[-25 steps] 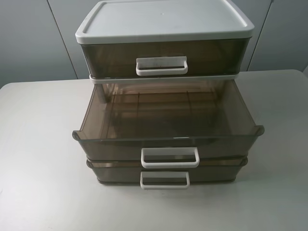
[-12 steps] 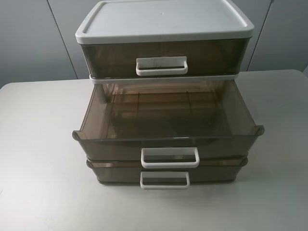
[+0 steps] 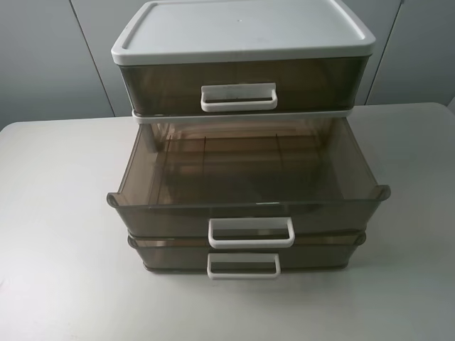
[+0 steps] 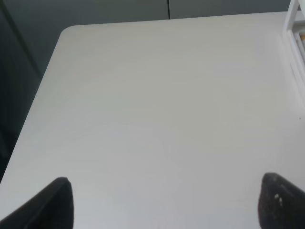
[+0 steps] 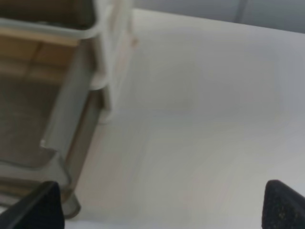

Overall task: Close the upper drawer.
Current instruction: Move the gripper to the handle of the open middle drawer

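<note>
White table point(image 3: 57, 213); upper drawer point(image 3: 170, 213) pulled out, handle point(image 3: 251, 222) white.

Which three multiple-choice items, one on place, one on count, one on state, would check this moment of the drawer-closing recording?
1. Where in the stack is the pulled-out upper drawer?
A) top tier
B) middle tier
C) lowest tier
2. How many white loop handles show in the high view?
A) two
B) three
C) four
3. What state is the left gripper in?
A) open, holding nothing
B) shut on a handle
C) shut on a drawer front
Key:
1 B: it juts out between the lidded top-tier drawer and the lowest drawer.
2 B: one on each drawer front.
3 A: its fingertips stand wide apart over the table, nothing between them.
</note>
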Action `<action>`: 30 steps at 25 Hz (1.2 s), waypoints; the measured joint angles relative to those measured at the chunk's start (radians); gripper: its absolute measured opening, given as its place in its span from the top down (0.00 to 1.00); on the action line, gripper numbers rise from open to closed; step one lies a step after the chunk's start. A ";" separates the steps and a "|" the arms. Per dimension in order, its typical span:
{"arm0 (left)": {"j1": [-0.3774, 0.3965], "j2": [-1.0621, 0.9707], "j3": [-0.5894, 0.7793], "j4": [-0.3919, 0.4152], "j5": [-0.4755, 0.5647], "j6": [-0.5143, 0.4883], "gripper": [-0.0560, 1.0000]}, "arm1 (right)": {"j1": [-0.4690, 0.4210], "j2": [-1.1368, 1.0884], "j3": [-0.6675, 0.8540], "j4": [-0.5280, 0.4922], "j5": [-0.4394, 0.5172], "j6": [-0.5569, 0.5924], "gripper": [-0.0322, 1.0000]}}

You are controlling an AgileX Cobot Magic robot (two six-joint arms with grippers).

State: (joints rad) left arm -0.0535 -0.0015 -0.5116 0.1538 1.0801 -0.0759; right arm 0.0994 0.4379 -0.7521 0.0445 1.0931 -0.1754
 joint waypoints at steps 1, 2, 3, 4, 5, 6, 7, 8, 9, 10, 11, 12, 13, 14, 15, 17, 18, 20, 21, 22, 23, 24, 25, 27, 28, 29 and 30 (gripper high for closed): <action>0.000 0.000 0.000 0.000 0.000 0.000 0.24 | 0.038 0.047 -0.028 0.000 -0.002 -0.026 0.36; 0.000 0.000 0.000 0.000 0.000 0.000 0.24 | 0.069 0.093 -0.058 0.002 -0.005 -0.043 0.36; 0.000 0.000 0.000 0.000 0.000 0.000 0.24 | 0.108 0.136 -0.083 0.009 -0.007 -0.061 0.36; 0.000 0.000 0.000 0.000 0.000 0.000 0.24 | 0.142 0.172 -0.110 0.020 -0.009 -0.077 0.36; 0.000 0.000 0.000 0.000 0.000 0.000 0.24 | 0.170 0.212 -0.134 0.033 -0.015 -0.097 0.36; 0.000 0.000 0.000 0.000 0.000 0.000 0.24 | 0.203 0.250 -0.149 0.053 -0.025 -0.122 0.36; 0.000 0.000 0.000 0.000 0.000 0.000 0.24 | 0.238 0.279 -0.160 0.075 -0.035 -0.152 0.36; 0.000 0.000 0.000 0.000 0.000 0.000 0.24 | 0.275 0.312 -0.169 0.098 -0.047 -0.185 0.36; 0.000 0.000 0.000 0.000 0.000 0.000 0.24 | 0.308 0.342 -0.171 0.126 -0.057 -0.214 0.36; 0.000 0.000 0.000 0.000 0.000 0.000 0.24 | 0.351 0.370 -0.172 0.154 -0.062 -0.247 0.36; 0.000 0.000 0.000 0.000 0.000 0.000 0.24 | 0.395 0.392 -0.172 0.175 -0.063 -0.278 0.36; 0.000 0.000 0.000 0.000 0.000 0.000 0.24 | 0.443 0.417 -0.172 0.197 -0.065 -0.299 0.36; 0.000 0.000 0.000 0.000 0.000 0.000 0.24 | 0.485 0.439 -0.172 0.214 -0.065 -0.318 0.36; 0.000 0.000 0.000 0.000 0.000 0.000 0.24 | 0.536 0.459 -0.172 0.231 -0.067 -0.336 0.36; 0.000 0.000 0.000 0.000 0.000 0.000 0.24 | 0.588 0.474 -0.172 0.237 -0.070 -0.347 0.36; 0.000 0.000 0.000 0.000 0.000 0.000 0.24 | 0.681 0.506 -0.173 0.251 -0.082 -0.357 0.36; 0.000 0.000 0.000 0.000 0.000 0.000 0.24 | 0.729 0.519 -0.173 0.253 -0.091 -0.359 0.36; 0.000 0.000 0.000 0.000 0.000 0.000 0.24 | 0.803 0.553 -0.175 0.255 -0.101 -0.359 0.36; 0.000 0.000 0.000 0.000 0.000 0.000 0.24 | 0.836 0.573 -0.175 0.255 -0.108 -0.348 0.36; 0.000 0.000 0.000 0.000 0.000 0.000 0.24 | 0.864 0.590 -0.175 0.255 -0.110 -0.336 0.36; 0.000 0.000 0.000 0.000 0.000 0.000 0.24 | 0.885 0.611 -0.175 0.253 -0.112 -0.328 0.36; 0.000 0.000 0.000 0.000 0.000 0.000 0.24 | 0.908 0.633 -0.175 0.248 -0.112 -0.316 0.36; 0.000 0.000 0.000 0.000 0.000 0.000 0.24 | 0.926 0.652 -0.175 0.242 -0.114 -0.306 0.36; 0.000 0.000 0.000 0.000 0.000 0.000 0.24 | 0.947 0.691 -0.175 0.236 -0.116 -0.294 0.36; 0.000 0.000 0.000 0.000 0.000 0.000 0.24 | 0.951 0.710 -0.175 0.236 -0.118 -0.290 0.36; 0.000 0.000 0.000 0.000 0.000 0.000 0.24 | 0.953 0.727 -0.175 0.238 -0.118 -0.290 0.36; 0.000 0.000 0.000 0.000 0.000 0.000 0.24 | 0.956 0.750 -0.175 0.254 -0.121 -0.288 0.36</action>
State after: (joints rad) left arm -0.0535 -0.0015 -0.5116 0.1538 1.0801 -0.0759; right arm 1.0551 1.1877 -0.9269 0.2988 0.9726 -0.4634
